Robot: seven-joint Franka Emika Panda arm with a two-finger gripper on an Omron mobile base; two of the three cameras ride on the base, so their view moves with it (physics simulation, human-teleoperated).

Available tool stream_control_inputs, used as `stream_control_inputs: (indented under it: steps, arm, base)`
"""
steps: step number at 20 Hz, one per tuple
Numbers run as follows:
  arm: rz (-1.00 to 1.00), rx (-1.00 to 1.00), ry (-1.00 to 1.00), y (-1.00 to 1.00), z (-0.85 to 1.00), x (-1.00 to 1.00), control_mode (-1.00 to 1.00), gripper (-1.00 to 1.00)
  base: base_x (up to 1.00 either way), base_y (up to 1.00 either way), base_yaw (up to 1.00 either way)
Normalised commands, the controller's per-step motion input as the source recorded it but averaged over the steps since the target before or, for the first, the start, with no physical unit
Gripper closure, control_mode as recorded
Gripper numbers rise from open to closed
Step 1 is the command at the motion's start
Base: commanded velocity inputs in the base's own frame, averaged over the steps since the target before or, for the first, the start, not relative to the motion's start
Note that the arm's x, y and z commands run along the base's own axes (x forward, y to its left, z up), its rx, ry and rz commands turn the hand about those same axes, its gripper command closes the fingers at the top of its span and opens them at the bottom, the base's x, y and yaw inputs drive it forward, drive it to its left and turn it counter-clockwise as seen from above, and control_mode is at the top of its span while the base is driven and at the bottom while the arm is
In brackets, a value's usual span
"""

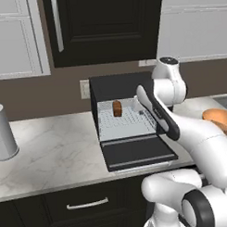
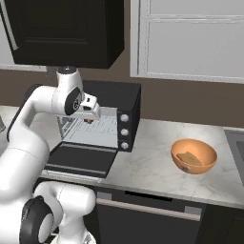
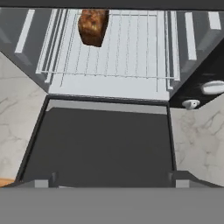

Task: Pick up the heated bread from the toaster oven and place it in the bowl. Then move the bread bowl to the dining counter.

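Note:
The heated bread (image 3: 93, 27) stands upright at the back left of the wire rack (image 3: 113, 52) inside the toaster oven (image 1: 115, 90); it also shows as a small brown loaf (image 1: 117, 108). The oven's door (image 3: 105, 144) lies dropped open and flat. My gripper (image 3: 111, 181) hovers above that door, facing the oven mouth, open, with nothing between its fingertips (image 3: 43, 181). It is well short of the bread. The orange-brown bowl (image 2: 194, 156) sits on the worktop to the right of the oven (image 2: 121, 102). The dining counter is out of view.
A grey canister (image 1: 2, 133) stands at the left of the marble worktop (image 1: 56, 150). Three round knobs (image 2: 125, 131) line the oven's right side. A sink edge (image 2: 236, 143) lies right of the bowl. Wall cabinets hang above.

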Motion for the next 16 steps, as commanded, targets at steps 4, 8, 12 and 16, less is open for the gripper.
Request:
stream_control_inputs:
  steps: [4,8,12,16]
  arm:
    - [-0.06,0.00,-0.16,0.03,-0.31,0.09,-1.00,-1.00]
    - [-0.03,0.00,-0.22,0.25,-0.08,0.30,-1.00,-1.00]
    - [-0.03,0.00,-0.12,0.23,-0.31,0.37,-1.00,-1.00]
    - [-0.03,0.00,-0.05,0.06,-0.20,0.46,-1.00,-1.00]
  base:
    - [0.00,0.00,0.00]
    - [0.00,0.00,0.00]
    - [0.00,0.00,0.00]
    - [0.00,0.00,0.00]
